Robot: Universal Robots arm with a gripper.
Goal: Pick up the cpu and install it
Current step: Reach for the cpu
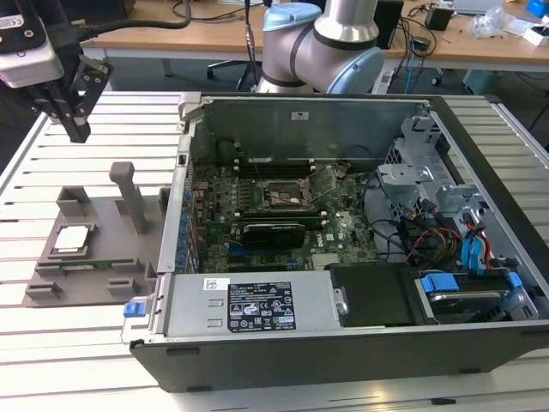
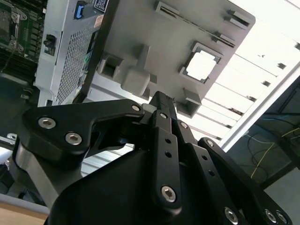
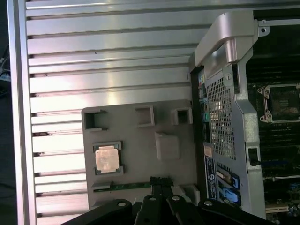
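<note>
The cpu (image 1: 71, 239) is a small silvery square lying flat in a recess of the grey fixture (image 1: 107, 219), on the exterior view's left. It appears in both wrist views, at cpu (image 2: 202, 64) and cpu (image 3: 108, 157). My gripper (image 1: 79, 131) hangs well above the slatted table, beyond the fixture and apart from the chip. Its black fingers are shut together with nothing between them, as seen at gripper (image 2: 161, 97) and gripper (image 3: 159, 180). The dark motherboard socket (image 1: 286, 196) sits inside the open computer case, also visible as socket (image 3: 282, 102).
The open computer case (image 1: 480, 163) takes up the middle and the exterior view's right, with drive cages and cables inside. The fixture (image 3: 140, 140) has an upright post (image 1: 129, 193) and holds a green memory stick (image 1: 86, 264). The arm's base (image 1: 326, 39) stands behind the case.
</note>
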